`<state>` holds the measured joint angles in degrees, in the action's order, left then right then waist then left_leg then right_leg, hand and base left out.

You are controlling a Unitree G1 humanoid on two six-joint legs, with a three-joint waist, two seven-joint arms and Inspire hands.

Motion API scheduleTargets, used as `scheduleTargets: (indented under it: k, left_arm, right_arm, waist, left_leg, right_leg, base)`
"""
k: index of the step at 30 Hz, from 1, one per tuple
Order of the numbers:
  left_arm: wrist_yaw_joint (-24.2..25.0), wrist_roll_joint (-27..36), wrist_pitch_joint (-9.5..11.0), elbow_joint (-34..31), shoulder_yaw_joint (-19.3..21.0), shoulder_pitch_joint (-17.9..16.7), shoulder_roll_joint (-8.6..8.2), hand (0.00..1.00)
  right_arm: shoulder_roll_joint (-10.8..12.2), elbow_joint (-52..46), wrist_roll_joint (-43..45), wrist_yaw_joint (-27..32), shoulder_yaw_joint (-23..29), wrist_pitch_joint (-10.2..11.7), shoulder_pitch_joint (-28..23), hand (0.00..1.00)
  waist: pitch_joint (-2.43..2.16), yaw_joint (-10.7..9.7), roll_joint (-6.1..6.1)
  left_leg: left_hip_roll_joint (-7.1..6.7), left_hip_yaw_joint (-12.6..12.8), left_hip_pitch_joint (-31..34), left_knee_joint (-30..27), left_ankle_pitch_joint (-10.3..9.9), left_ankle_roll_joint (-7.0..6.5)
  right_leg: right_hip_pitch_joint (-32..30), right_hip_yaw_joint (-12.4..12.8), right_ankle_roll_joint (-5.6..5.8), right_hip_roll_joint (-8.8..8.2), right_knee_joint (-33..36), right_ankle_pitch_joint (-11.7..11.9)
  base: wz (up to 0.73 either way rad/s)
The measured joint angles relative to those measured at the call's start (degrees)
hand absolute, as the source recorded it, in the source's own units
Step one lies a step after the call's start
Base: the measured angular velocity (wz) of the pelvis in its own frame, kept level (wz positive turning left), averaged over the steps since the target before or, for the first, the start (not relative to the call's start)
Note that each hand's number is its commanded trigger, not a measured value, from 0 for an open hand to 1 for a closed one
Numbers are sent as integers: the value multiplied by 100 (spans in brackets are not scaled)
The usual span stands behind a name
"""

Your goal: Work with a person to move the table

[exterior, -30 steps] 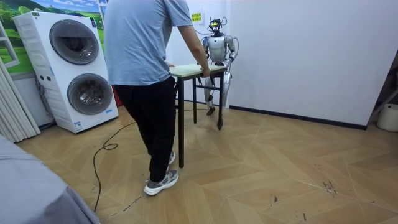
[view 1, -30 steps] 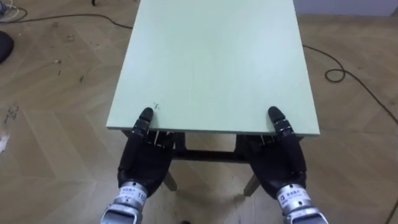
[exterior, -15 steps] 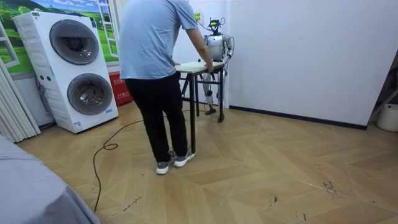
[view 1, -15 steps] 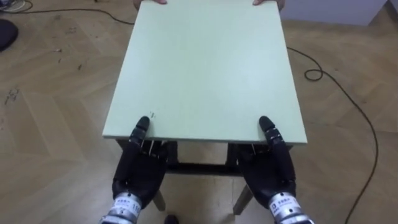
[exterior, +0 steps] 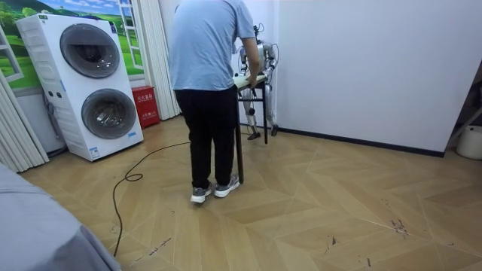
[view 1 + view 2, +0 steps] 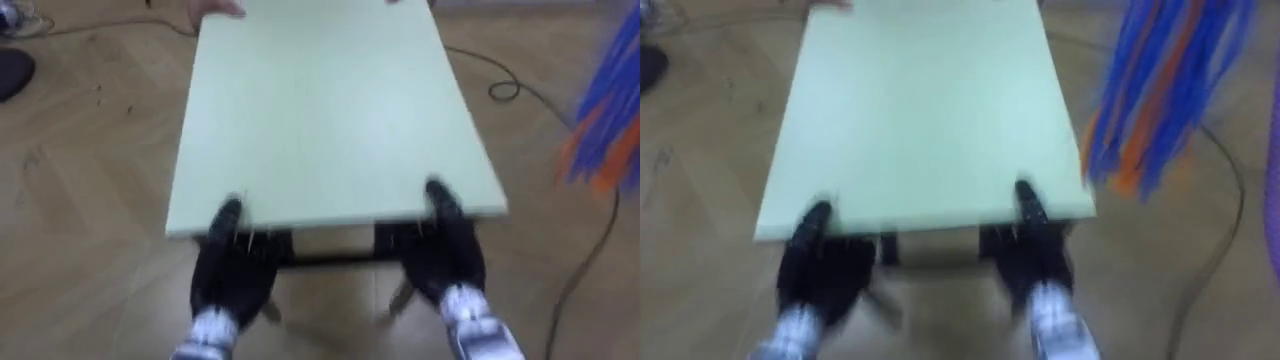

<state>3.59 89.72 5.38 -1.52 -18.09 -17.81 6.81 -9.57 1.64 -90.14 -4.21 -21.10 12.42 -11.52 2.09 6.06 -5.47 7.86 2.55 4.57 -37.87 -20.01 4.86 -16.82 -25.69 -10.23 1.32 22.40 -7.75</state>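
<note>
As person (image 5: 203, 53) holds table (image 6: 330, 110), left robot hand (image 6: 232, 275), right robot hand (image 6: 445, 260) pinch edge.

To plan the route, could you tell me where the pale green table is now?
The pale green table is at the room view's upper centre, held between the blue-shirted person and the robot, beside the white wall.

We log soft, even room light: table (image 6: 330, 110) top pale and bright, dim shade beneath its near edge.
</note>
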Motion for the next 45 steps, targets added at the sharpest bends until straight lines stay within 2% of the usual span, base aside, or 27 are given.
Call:
scheduleTargets:
  k: [1, 3, 5, 6, 7, 8, 9, 10, 11, 12, 13, 15, 17, 19, 20, 21, 22, 23, 24, 25, 26, 28, 30, 33, 38, 41, 45]
  left_arm:
    - [0, 15, 41, 11, -2, 14, 20, 100]
    - [0, 133, 150, 28, -11, 10, 38, 100]
    - [0, 202, 150, 72, -2, 23, 35, 100]
    - [10, 244, 131, 118, -6, 15, 30, 100]
    - [16, 250, 121, 169, -6, 13, 12, 100]
    - [16, 246, 117, 274, -6, 5, -26, 100]
    - [16, 237, 119, 312, 1, -38, -31, 100]
    - [17, 232, 120, 314, 6, -67, -28, 100]
    - [15, 186, 108, 327, -4, -84, -25, 100]
    - [5, 159, 108, 329, -6, -84, -22, 100]
    - [-20, 51, 107, 329, -22, -73, -17, 100]
    - [-110, -123, 108, 347, -115, 43, -8, 100]
    - [-178, -268, 117, 350, -146, 124, -20, 100]
    - [-181, -281, 114, 354, -137, 164, 19, 100]
    - [-191, -276, 97, 379, -145, 220, 11, 100]
    - [-190, -283, 104, 312, -145, 255, 8, 100]
    - [-188, -311, 128, 300, -158, 262, -7, 100]
    - [-224, -326, 138, 313, -186, 298, 38, 100]
    - [-241, -326, 143, 313, -207, 297, 29, 100]
    - [-232, -325, 186, 310, -253, 274, 46, 100]
    - [-207, -312, 218, 308, -249, 259, 57, 100]
    - [-145, -312, 259, 306, -224, 252, 48, 100]
    - [-126, -311, 261, 288, -204, 201, 44, 100]
    - [-79, -285, 261, 237, -221, 27, 60, 100]
    - [16, -254, 266, 174, -235, -140, 81, 100]
    - [70, -254, 293, 174, -245, -177, 55, 100]
    - [92, -254, 348, 174, -228, -211, 69, 100]
  right_arm:
    - [14, 1, -2, 12, -3, -10, 19, 100]
    - [14, 19, 62, 46, -5, -147, 106, 100]
    - [16, 83, 116, 46, 9, -226, 192, 100]
    - [13, 113, 128, 46, 25, -271, 208, 100]
    - [14, 150, 129, 46, 20, -301, 204, 100]
    - [13, 209, 131, 46, 21, -333, 154, 100]
    - [9, 223, 133, 46, 34, -384, 98, 100]
    - [9, 227, 146, 46, 31, -398, 74, 100]
    - [19, 222, 154, 43, 35, -426, -25, 100]
    - [39, 216, 153, 43, 45, -434, -83, 100]
    - [108, 184, 126, 29, 116, -458, -221, 100]
    - [241, 118, 68, 15, 289, -488, -431, 100]
    - [262, 95, -20, -10, 385, -499, -524, 100]
    - [324, 76, -17, -7, 376, -537, -558, 100]
    - [343, 58, -15, -7, 395, -532, -562, 100]
    - [264, 5, -100, -7, 439, -554, -531, 100]
    - [247, 2, -142, -3, 457, -579, -528, 100]
    - [335, 29, -122, 9, 493, -573, -575, 100]
    - [322, -2, -100, -4, 494, -560, -623, 100]
    - [285, -69, -54, -31, 476, -543, -673, 100]
    - [277, -78, -37, -31, 464, -542, -661, 100]
    - [264, -78, -85, -32, 435, -526, -609, 100]
    - [227, -68, -81, -33, 355, -438, -542, 100]
    - [98, -60, -89, -32, 280, -439, -541, 100]
    - [48, -60, -66, -41, 225, -418, -527, 100]
    - [47, -59, -56, -62, 182, -349, -511, 100]
    - [79, -31, -41, -65, 98, -298, -524, 100]
  waist:
    - [28, 1, 75]
    - [24, -94, 87]
    - [21, -133, 91]
    - [21, -197, 91]
    - [19, -258, 95]
    - [-11, -321, 140]
    - [-31, -381, 180]
    - [-34, -423, 183]
    - [-44, -558, 225]
    - [-47, -642, 293]
    - [-71, -781, 401]
    - [-83, -868, 430]
    - [-98, -855, 435]
    - [-83, -751, 463]
    - [-97, -621, 472]
    - [-95, -618, 301]
    - [-103, -584, 288]
    - [-84, -596, 329]
    - [-94, -592, 317]
    - [-100, -540, 283]
    - [-113, -431, 276]
    - [-131, -299, 295]
    - [-137, -147, 309]
    - [-149, -97, 359]
    - [-140, -80, 427]
    - [-134, 85, 442]
    - [-128, 54, 452]
  left_leg:
    - [-68, -5, 2, 30, 29, -22]
    - [-134, -24, 227, -221, 22, -32]
    - [-264, 50, 439, -377, 20, -39]
    - [-371, 78, 514, -386, 57, -59]
    - [-388, 126, 526, -357, 116, -94]
    - [-493, 197, 468, -231, 248, -181]
    - [-578, 238, 390, -63, 362, -269]
    - [-599, 224, 375, -2, 407, -291]
    - [-619, 215, 340, 136, 528, -308]
    - [-623, 234, 323, 198, 597, -307]
    - [-601, 325, 327, 273, 699, -306]
    - [-471, 446, 407, 233, 758, -348]
    - [-468, 526, 436, 150, 904, -353]
    - [-549, 517, 837, -686, 1155, -86]
    - [-484, 515, 1112, -593, 736, -381]
    - [-90, 467, 1141, 456, 588, -355]
    - [-119, 514, 1094, 554, 380, -542]
    - [-177, 688, 1115, 518, 352, -663]
    - [-185, 716, 1095, 584, 384, -709]
    - [-224, 782, 984, 886, 533, -741]
    - [-289, 810, 876, 1228, 719, -738]
    - [-386, 810, 806, 1640, 955, -716]
    - [-539, 800, 740, 1944, 1154, -673]
    - [-566, 713, 541, 2231, 1320, -576]
    - [-566, 495, 520, 2251, 1346, -499]
    - [-544, 474, 530, 2238, 1321, -461]
    - [-558, 328, 539, 2213, 1319, -459]
  right_leg:
    - [2, -55, -34, -37, -39, 28]
    - [41, -752, -150, -136, -347, 138]
    - [-17, -1249, -270, -270, -449, 234]
    - [-33, -1428, -289, -396, -483, 298]
    - [-21, -1459, -271, -470, -476, 328]
    - [2, -1448, -186, -615, -460, 390]
    - [8, -1314, 27, -707, -464, 539]
    - [13, -1221, 159, -743, -453, 630]
    - [9, -776, 373, -800, -428, 803]
    - [1, -482, 354, -846, -403, 872]
    - [-44, 108, 448, -921, -338, 979]
    - [-90, 941, 748, -946, -317, 1336]
    - [-188, 1398, 920, -935, -234, 1568]
    - [-99, 1589, 949, -1041, -380, 1714]
    - [-94, 1843, 972, -1071, -492, 1701]
    - [-164, 1779, 1205, -953, -430, 1580]
    - [-183, 1784, 1403, -954, -346, 1364]
    - [-149, 1755, 1466, -1142, 124, 752]
    - [-70, 1743, 1460, -1131, 381, 505]
    - [124, 1759, 1487, -1085, 611, 160]
    - [391, 1802, 1504, -976, 486, 16]
    - [861, 1832, 1448, -773, -194, -41]
    - [1174, 1800, 1426, -749, -849, 16]
    - [1308, 1687, 1387, -715, -987, -10]
    - [1460, 1430, 1275, -690, -987, -197]
    - [1490, 1428, 1264, -668, -978, -214]
    - [1590, 1279, 1264, -664, -970, -214]
  base:
    - [0]
    - [-10]
    - [-18]
    - [-15]
    - [7]
    - [9]
    - [9]
    - [28]
    - [51]
    - [81]
    - [74]
    - [66]
    - [23]
    - [-16]
    - [-27]
    - [-31]
    - [4]
    - [20]
    - [32]
    - [5]
    - [-13]
    - [-17]
    - [0]
    - [21]
    - [28]
    - [6]
    - [23]
